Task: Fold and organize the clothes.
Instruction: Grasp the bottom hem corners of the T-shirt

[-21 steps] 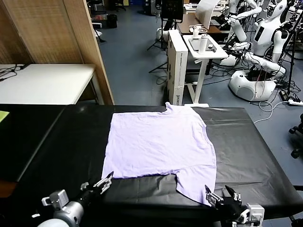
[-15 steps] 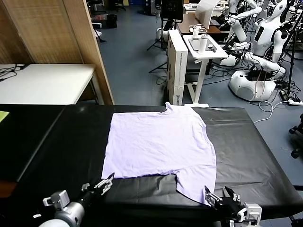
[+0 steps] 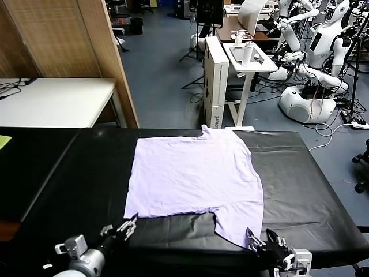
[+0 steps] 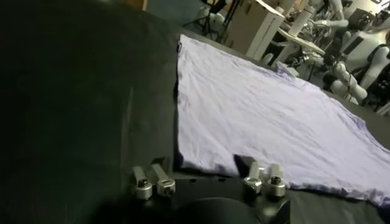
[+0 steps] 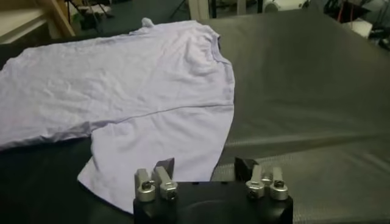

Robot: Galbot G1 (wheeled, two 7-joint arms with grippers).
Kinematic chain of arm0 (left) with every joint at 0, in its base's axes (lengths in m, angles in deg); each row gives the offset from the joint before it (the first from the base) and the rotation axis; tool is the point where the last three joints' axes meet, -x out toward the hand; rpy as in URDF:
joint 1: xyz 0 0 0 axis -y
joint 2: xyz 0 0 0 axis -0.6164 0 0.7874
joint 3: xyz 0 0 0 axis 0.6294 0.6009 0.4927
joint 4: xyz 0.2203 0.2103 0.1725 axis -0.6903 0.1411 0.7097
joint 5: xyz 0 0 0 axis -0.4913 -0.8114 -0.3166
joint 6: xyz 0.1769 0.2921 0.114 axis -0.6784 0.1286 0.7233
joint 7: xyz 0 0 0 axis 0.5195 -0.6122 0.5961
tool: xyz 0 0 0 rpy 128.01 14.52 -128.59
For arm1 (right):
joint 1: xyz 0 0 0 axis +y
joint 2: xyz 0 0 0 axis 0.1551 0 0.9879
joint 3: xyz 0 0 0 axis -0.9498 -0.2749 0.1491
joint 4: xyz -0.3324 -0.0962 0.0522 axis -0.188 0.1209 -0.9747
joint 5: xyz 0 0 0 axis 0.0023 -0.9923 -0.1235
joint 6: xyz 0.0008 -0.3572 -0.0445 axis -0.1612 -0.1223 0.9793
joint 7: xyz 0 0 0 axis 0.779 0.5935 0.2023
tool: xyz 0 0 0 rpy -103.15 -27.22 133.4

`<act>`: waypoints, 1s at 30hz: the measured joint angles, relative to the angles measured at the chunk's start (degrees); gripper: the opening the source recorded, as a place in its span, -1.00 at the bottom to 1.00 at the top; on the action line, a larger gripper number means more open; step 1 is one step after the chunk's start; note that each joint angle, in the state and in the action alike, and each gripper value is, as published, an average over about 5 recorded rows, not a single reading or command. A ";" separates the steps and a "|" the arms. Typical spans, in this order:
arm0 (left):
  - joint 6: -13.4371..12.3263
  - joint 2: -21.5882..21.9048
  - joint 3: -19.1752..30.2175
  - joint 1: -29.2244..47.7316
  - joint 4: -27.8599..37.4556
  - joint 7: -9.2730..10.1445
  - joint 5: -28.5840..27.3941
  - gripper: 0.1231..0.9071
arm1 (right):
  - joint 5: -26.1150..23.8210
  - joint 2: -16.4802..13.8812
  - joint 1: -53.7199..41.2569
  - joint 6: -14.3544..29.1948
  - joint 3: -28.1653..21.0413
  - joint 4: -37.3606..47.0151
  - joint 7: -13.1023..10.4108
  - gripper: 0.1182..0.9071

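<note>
The clothes are one lavender T-shirt (image 3: 193,173), spread flat on the black table (image 3: 300,179). A sleeve flap (image 3: 239,222) sticks out toward the near right edge. My left gripper (image 3: 124,228) hovers low at the near edge, just short of the shirt's near left corner (image 4: 189,161). It is open with nothing between its fingers (image 4: 159,173). My right gripper (image 3: 260,241) sits at the sleeve's near corner, open and empty. In the right wrist view the sleeve's edge (image 5: 183,146) lies ahead of the right gripper (image 5: 204,167).
Bare black tabletop lies left and right of the shirt. A yellow-green sheet (image 3: 3,140) rests at the far left. Beyond the table stand a white desk (image 3: 57,101), a wooden partition (image 3: 104,52), a white cart (image 3: 248,57) and other robots (image 3: 323,52).
Both grippers have closed a little but have hardly moved. The shirt has not moved.
</note>
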 joint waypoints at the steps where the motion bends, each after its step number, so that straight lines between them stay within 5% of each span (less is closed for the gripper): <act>1: 0.01 -0.01 0.00 -0.04 0.04 0.00 -0.01 -0.43 | 0.00 0.00 -0.03 0.00 0.01 0.01 0.02 -0.55; 3: 0.04 -0.03 0.02 -0.10 0.09 0.00 -0.04 -0.71 | 0.00 0.00 -0.11 0.00 0.03 0.03 0.07 -0.81; 6: 0.08 -0.01 0.06 -0.09 0.09 0.00 -0.10 -0.91 | 0.00 0.03 -0.12 0.00 0.03 0.07 0.19 -0.95; 22: -0.59 1.66 -1.75 -4.18 -2.78 0.53 -1.00 -0.93 | -1.29 1.48 8.19 -2.97 0.00 -7.81 -4.23 -0.95; 30: -1.78 3.10 -5.42 -9.39 -5.30 0.64 -0.02 -0.93 | -0.90 1.79 10.61 -2.69 0.17 -10.40 -3.58 -0.95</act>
